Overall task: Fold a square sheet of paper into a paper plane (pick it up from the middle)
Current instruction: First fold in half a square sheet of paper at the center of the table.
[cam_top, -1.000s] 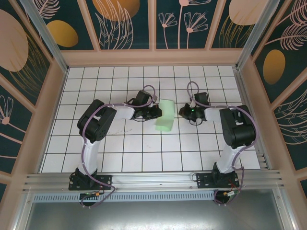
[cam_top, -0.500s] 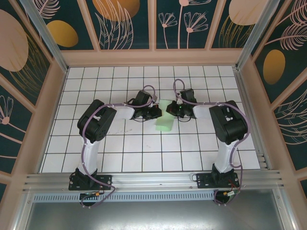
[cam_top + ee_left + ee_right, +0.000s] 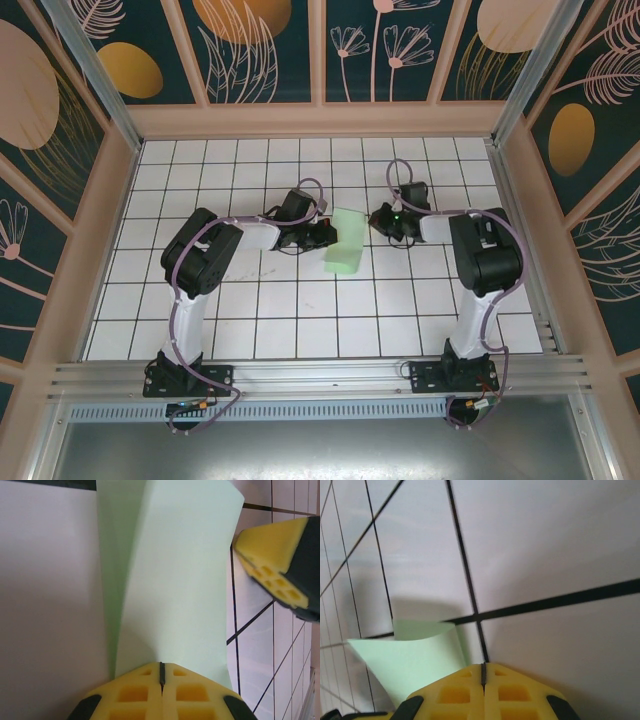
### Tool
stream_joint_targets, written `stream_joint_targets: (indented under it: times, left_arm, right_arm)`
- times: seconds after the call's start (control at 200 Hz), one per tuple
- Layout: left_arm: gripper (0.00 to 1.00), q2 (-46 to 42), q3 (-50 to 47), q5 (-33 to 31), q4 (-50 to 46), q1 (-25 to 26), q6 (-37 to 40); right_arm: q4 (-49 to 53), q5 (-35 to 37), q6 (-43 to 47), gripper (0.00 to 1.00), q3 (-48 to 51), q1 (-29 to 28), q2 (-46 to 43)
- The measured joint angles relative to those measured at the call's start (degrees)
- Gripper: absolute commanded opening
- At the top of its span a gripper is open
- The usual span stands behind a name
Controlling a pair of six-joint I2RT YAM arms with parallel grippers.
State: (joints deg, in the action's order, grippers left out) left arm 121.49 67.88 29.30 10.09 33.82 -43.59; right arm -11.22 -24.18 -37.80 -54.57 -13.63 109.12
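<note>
Top external view has the thin pale mint-green paper sheet, creased and partly lifted, lying near the middle of the white grid-tiled tabletop, between the two arms. At its left edge the yellow-padded left claw is pressed fully shut, and I cannot tell whether any paper is pinched inside. Just beside the sheet's right edge, the right claw is likewise closed tight, with nothing between its fingers.
</note>
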Motion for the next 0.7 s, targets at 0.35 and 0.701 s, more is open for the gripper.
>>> stream_joint_targets:
  times: [0.35,0.701]
  left_arm:
    - [0.0,0.0,0.17,0.0,-0.24,0.0,0.0]
    - [0.0,0.0,0.15,-0.04,-0.24,0.0,0.0]
  right_arm:
    - [0.72,0.04,0.15,0.0,-2.43,-5.7,-1.27]
    - [3.91,0.07,0.13,0.0,-8.63,-2.95,6.05]
